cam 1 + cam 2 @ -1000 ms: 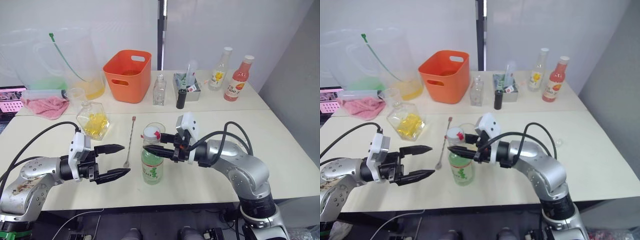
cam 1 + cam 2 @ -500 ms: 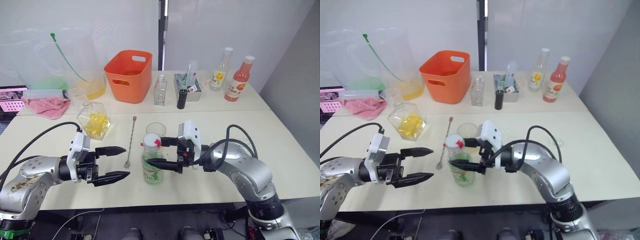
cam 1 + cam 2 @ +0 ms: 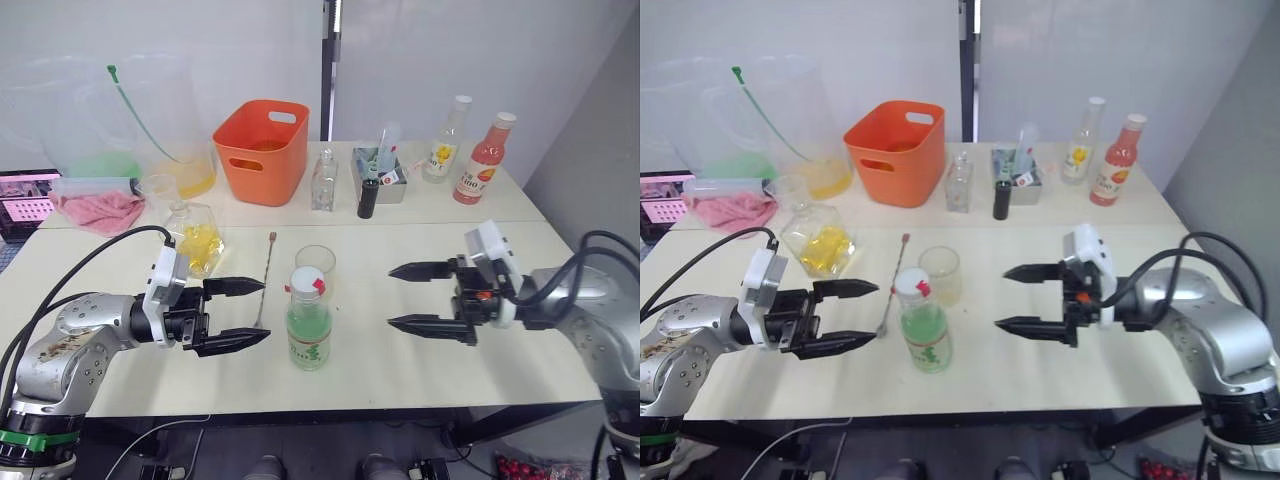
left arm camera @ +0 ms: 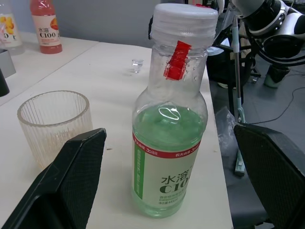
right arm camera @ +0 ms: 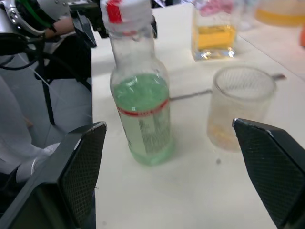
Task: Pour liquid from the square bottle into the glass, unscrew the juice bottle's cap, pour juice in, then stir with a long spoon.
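Juice, green in its tall clear bottle [image 3: 307, 325] with the white cap [image 3: 306, 281] on, stood free on the bench [image 3: 560, 250] between two empty, wide-apart pincers, left [image 3: 243, 313] and right [image 3: 420, 298], seemingly awaiting a steadying grip. One ribbed glass tumbler [image 3: 314, 267] waited just behind it; one long silver spoon [image 3: 263, 278] and one squat yellow-filled flask [image 3: 200, 240] lay leftward.

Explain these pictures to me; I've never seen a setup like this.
A two-armed robot stands at a table. Two pictures come from cameras on its head; the other two look out from each wrist. Each arm ends in a two-fingered claw: the left claw and right claw are both open and hold nothing. Between them stands the capped green juice bottle, with the glass just behind it. The long spoon and the square bottle lie to the left. A tub and other bottles sit farther back.
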`<state>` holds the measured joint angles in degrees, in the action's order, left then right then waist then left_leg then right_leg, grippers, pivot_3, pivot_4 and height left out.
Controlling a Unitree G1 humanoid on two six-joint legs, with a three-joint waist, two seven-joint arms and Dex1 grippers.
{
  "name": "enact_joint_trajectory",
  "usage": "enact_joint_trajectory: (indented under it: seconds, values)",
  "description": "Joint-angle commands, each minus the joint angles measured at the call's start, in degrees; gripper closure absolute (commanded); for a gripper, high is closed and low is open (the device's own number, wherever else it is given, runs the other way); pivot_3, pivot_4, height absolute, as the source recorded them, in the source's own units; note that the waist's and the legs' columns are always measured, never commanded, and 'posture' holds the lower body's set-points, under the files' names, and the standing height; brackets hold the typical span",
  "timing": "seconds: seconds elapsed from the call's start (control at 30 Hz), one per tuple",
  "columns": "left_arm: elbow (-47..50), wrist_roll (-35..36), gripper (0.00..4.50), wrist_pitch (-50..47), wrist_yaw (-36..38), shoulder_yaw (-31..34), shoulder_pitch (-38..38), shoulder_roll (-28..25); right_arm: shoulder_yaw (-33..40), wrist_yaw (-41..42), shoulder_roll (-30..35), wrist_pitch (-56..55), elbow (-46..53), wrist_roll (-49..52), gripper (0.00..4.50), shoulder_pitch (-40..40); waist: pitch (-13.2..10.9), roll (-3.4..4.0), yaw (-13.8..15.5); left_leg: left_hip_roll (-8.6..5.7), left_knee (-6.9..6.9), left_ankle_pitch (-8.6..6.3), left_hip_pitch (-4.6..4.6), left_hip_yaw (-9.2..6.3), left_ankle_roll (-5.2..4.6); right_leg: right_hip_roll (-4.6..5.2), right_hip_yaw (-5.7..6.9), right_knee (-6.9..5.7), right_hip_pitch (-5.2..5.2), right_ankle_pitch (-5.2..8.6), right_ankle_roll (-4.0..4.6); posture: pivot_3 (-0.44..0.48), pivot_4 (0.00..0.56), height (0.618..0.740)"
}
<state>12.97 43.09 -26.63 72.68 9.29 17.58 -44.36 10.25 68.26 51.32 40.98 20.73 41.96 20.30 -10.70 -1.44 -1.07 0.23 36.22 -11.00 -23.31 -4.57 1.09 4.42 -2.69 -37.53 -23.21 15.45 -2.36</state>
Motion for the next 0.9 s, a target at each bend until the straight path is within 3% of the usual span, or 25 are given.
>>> enact_joint_trajectory:
  seconds: [0.03, 0.3, 0.7, 0.9]
  values:
    - [0.9, 2.0, 0.00, -1.0, 0.5, -0.8, 4.6, 0.6, 8.1, 0.4, 1.8, -3.1, 3.8, 0.8, 0.02, -5.9, 0.0, 0.00, 0.2, 0.00, 0.01, 0.00, 0.01, 0.00, 0.00, 0.00, -0.01, 0.00, 0.02, 0.00, 0.00, 0.000, 0.150, 0.740]
    - [-0.6, -0.8, 0.00, -2.4, 1.5, -8.2, 11.8, 3.1, 13.3, -7.3, -1.5, -3.0, 12.0, 1.9, 0.02, -16.2, 0.0, 0.00, -0.1, -0.01, 0.05, 0.00, 0.04, 0.01, 0.00, -0.03, -0.04, -0.07, 0.06, 0.01, -0.02, 0.000, 0.150, 0.740]
    - [-3.9, -5.8, 0.00, -1.6, 1.2, -14.0, 15.8, 7.9, 14.5, -13.5, -2.5, -3.5, 15.6, 3.3, 0.02, -19.7, 0.0, -0.01, 0.1, -0.04, 0.10, 0.00, 0.02, 0.01, 0.00, -0.01, -0.04, -0.05, 0.08, 0.02, -0.03, 0.000, 0.150, 0.740]
    - [-5.0, -6.6, 1.87, -1.6, 0.7, -14.5, 16.4, 9.2, 14.4, -14.4, -2.4, -4.2, 15.7, 3.7, 0.00, -19.4, 0.0, -0.01, 0.2, -0.04, 0.12, 0.00, 0.01, 0.01, 0.00, -0.01, -0.04, -0.05, 0.09, 0.02, -0.03, 0.000, 0.150, 0.740]
